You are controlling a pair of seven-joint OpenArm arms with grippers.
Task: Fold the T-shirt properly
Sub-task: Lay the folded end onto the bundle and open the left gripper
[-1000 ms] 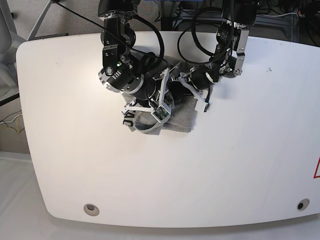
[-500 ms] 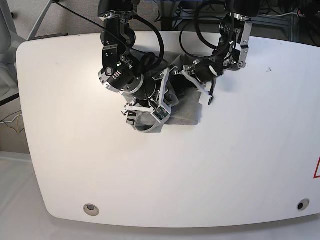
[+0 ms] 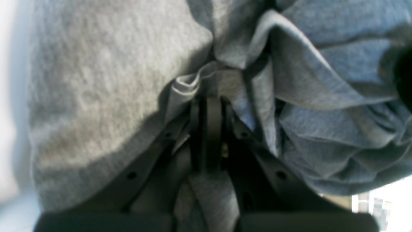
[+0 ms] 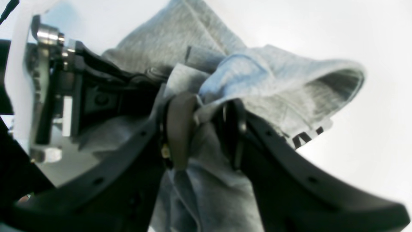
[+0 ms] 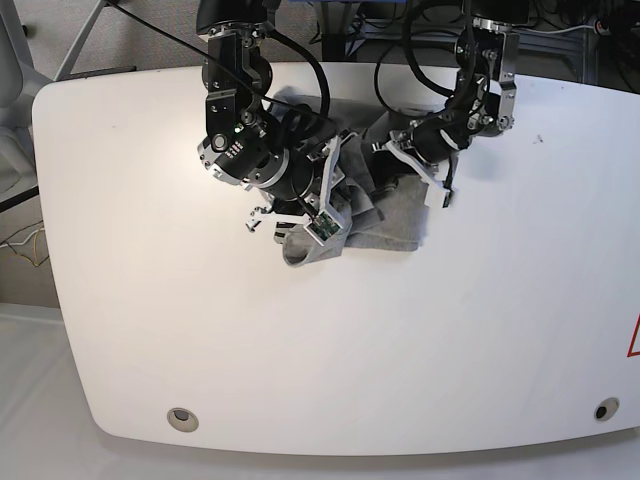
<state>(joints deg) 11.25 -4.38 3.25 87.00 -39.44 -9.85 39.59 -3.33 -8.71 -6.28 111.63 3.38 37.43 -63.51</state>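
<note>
I have the broad white rounded-corner table [image 5: 470, 330] almost bare, so open room is plentiful toward six o'clock and out to three and nine; the only tight edge is the far one at twelve o'clock, where both arm bases stand close behind the work.

The heather-grey cotton T-shirt [image 5: 385, 225] sits bunched just above table centre, toward twelve o'clock, still a rumpled heap, not a flat fold. Black lettering shows on one hanging flap in the right wrist view.

My left gripper [image 3: 207, 109] is clenched tight on a thin pinch of the shirt's fabric. My right gripper [image 4: 201, 129] has its jaws standing apart with a wad of cloth bunched between them; I can't tell whether it truly grips or merely cradles it.

My worry, as I judge it: if the right side's cloth slips free while the left pulls, the shirt drags lopsided and the fold collapses. The two wrists are also near each other, so a careless crossing move could knock them together or snag cloth.
</note>
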